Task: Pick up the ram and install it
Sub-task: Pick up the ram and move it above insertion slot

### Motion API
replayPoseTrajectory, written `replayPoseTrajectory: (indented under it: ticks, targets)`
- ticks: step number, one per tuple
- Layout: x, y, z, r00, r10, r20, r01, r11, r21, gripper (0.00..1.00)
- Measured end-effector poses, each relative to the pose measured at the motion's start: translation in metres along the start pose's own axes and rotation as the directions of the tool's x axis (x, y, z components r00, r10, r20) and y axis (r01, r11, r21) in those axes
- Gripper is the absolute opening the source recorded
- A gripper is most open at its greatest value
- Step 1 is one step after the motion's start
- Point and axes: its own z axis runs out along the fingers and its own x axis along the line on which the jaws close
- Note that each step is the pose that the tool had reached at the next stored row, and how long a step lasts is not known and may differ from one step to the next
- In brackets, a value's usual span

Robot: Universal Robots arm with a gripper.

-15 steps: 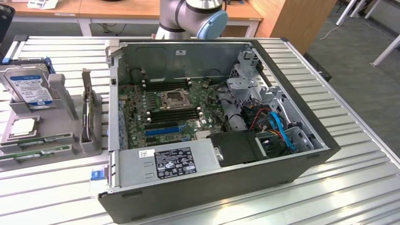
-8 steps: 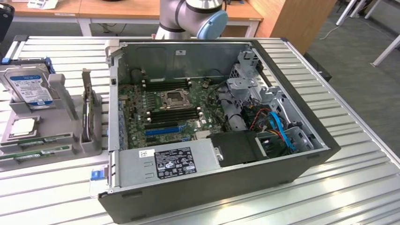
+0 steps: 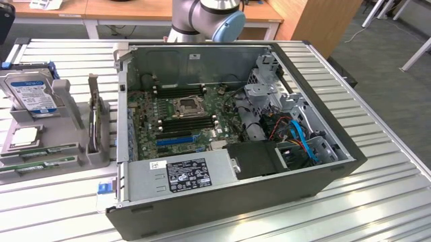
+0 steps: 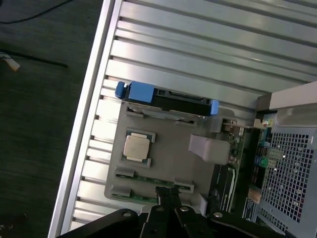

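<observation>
Two ram sticks, thin green boards, lie side by side in the front slots of a grey holder (image 3: 81, 151) at the exterior view's left, one ram stick (image 3: 47, 151) behind the other (image 3: 37, 167). In the wrist view the ram (image 4: 148, 178) lies just beyond my gripper (image 4: 167, 191), whose black fingers are shut with nothing between them, hovering above the holder (image 4: 168, 153). The second stick (image 4: 132, 197) is partly hidden by my fingers. The open computer case (image 3: 323, 176) shows its motherboard with long black slots (image 3: 189, 123) beside the processor socket (image 3: 185, 106).
The holder also carries a blue-labelled hard drive (image 3: 30, 96), a square silver processor chip (image 4: 138, 148) and an upright card (image 3: 98, 121). Cables and drive cages (image 3: 296, 131) fill the case's right side. The arm's base (image 3: 202, 20) stands behind the case on the ribbed metal table (image 3: 377, 201).
</observation>
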Motion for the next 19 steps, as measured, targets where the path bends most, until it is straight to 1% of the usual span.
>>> replayPoseTrajectory:
  ticks: [5,10,15,19]
  targets:
    - [0.0,0.0,0.0,0.9987,-0.051,-0.0022,0.051,0.9987,-0.0012,0.1]
    - [0.0,0.0,0.0,0.9946,-0.104,-0.0046,0.104,0.9946,-0.0026,0.1]
    - [0.0,0.0,0.0,0.9873,-0.159,-0.0069,0.159,0.9873,-0.0041,0.1]
    - [0.0,0.0,0.0,0.9788,-0.205,-0.0088,0.205,0.9788,-0.0056,0.1]
